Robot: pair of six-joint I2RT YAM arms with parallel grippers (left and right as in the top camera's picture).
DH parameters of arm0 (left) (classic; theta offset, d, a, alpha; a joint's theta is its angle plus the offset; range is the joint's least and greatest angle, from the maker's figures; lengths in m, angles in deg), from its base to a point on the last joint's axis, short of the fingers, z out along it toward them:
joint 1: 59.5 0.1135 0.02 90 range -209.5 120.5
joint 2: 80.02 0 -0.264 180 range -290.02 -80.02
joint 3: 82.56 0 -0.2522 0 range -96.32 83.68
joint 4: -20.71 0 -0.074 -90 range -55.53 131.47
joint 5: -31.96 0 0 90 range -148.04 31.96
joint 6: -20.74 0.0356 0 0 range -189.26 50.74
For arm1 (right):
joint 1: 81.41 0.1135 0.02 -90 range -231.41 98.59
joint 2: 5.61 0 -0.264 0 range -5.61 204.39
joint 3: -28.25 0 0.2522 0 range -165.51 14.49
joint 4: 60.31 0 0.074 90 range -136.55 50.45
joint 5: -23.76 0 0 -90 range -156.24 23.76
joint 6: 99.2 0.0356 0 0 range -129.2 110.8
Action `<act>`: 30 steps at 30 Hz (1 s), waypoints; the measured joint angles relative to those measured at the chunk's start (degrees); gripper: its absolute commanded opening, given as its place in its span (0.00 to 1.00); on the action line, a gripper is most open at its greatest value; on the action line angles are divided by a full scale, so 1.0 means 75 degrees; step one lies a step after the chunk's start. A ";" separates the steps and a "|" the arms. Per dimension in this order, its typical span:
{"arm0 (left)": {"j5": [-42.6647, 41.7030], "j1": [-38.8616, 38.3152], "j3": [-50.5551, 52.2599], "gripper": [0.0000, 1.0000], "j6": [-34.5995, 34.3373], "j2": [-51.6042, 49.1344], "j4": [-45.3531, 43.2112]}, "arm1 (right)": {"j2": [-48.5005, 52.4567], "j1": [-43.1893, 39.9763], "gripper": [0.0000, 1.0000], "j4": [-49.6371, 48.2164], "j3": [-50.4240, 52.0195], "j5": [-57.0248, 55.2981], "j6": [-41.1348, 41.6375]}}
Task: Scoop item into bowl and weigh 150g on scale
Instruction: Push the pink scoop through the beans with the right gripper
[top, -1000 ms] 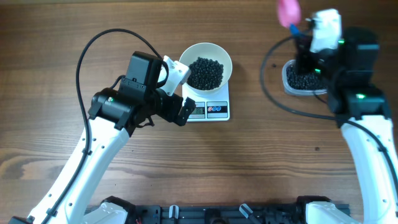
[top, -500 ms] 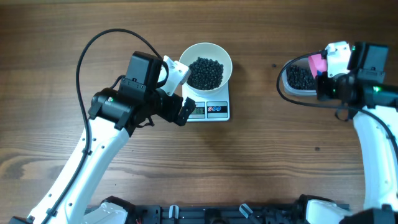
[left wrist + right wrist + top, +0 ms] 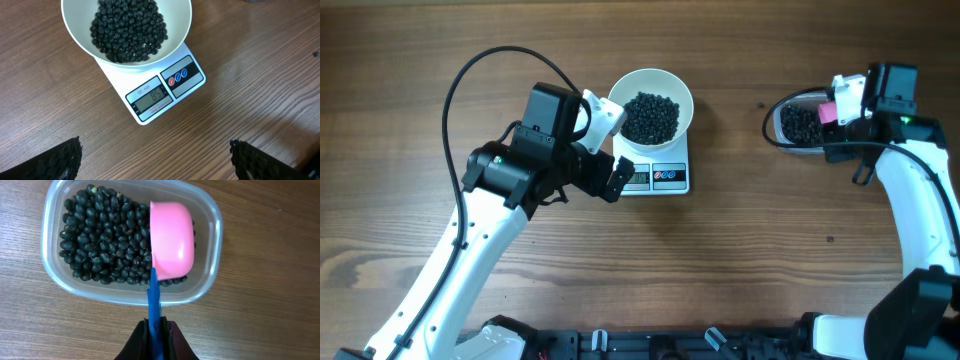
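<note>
Bowl [image 3: 179, 27] sits on the scale [image 3: 165, 90] with beans [image 3: 127, 25] heaped inside, so the weight reads live. Well right of the scale, the right tool [image 3: 157, 330] is clamped on the scoop [image 3: 171, 240], holding it over the tub [image 3: 212, 225], probably to grab more. Left tool [image 3: 157, 162] hangs wide apart beside the scale, idle.

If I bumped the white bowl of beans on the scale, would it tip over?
Probably it would slide first: the bowl looks wide, and the beans sit low, weighing it down. The scale looks no wider than it, so a hard shove might tip it off. The round beans would likely roll away.
</note>
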 measured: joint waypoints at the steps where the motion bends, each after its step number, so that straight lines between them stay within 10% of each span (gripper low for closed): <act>1: 0.0000 0.0000 0.0000 1.00 0.0000 0.0000 0.0000 | 0.0044 0.0000 0.04 -0.0009 0.0000 0.0003 0.0000; 30: 0.0000 0.0000 0.0000 1.00 0.0000 0.0000 0.0000 | 0.0224 -0.0061 0.04 0.0385 -0.0003 0.1271 0.0006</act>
